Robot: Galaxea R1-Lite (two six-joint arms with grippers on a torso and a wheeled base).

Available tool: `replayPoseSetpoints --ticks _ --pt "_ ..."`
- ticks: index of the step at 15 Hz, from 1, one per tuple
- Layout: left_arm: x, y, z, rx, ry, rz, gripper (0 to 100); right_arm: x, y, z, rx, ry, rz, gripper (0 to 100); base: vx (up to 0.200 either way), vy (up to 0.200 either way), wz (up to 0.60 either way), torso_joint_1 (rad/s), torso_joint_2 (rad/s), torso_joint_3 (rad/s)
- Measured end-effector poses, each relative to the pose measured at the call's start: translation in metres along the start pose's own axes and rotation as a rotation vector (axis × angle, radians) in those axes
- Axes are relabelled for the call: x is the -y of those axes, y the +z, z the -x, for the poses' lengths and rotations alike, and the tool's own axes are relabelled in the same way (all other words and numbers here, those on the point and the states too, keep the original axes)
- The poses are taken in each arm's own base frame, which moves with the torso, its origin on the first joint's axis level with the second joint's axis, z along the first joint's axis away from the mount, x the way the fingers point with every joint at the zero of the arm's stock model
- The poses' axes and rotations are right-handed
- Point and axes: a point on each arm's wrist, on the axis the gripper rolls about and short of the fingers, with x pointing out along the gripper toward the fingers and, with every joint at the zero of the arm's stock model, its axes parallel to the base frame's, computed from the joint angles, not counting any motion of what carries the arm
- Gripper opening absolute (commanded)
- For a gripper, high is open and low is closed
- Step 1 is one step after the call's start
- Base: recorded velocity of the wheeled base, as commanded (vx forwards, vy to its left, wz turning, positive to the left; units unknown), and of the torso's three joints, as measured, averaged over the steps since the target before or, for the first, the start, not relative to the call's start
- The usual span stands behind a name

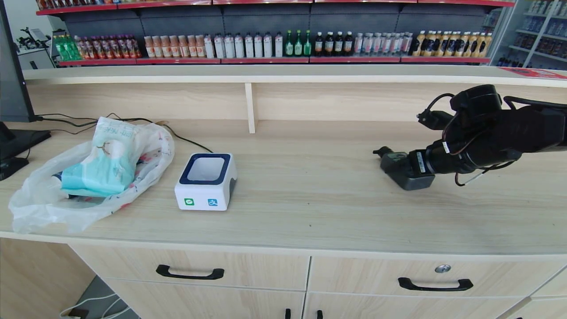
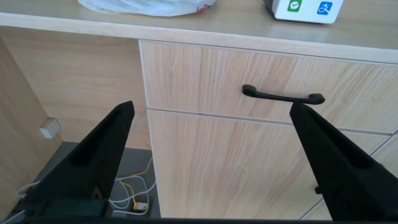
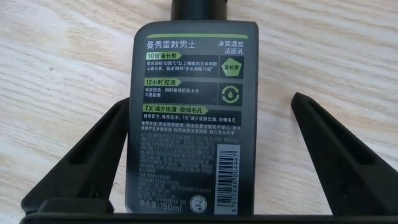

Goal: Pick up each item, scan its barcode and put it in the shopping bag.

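A dark pump bottle [image 1: 405, 173] lies on the counter at the right, its back label and barcode facing up [image 3: 193, 124]. My right gripper [image 1: 398, 170] is over it, open, with a finger on each side of the bottle [image 3: 206, 98] and a gap on at least one side. The white shopping bag [image 1: 88, 177] lies at the left with a teal package [image 1: 104, 164] inside. The white barcode scanner [image 1: 206, 180] stands beside the bag. My left gripper [image 2: 211, 109] is open and holds nothing, low in front of the drawers.
A black cable [image 1: 186, 139] runs behind the scanner to the left. A monitor base [image 1: 13, 141] stands at the far left. A raised shelf and divider [image 1: 251, 108] back the counter. Drawer handles [image 2: 283, 95] sit below the counter edge.
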Motion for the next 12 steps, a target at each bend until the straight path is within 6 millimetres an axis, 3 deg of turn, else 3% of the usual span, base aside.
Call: replayPoseSetpoints --ticks 5,12 --pt "0.0 0.0 0.0 0.0 0.0 0.0 100 -0.005 -0.001 0.0 0.012 0.015 0.038 100 0.0 0.0 0.0 0.0 0.0 0.0" --pt "0.0 0.0 0.0 0.0 0.001 0.0 100 -0.004 0.003 -0.019 0.098 -0.01 0.072 100 0.0 0.0 0.0 0.0 0.0 0.0"
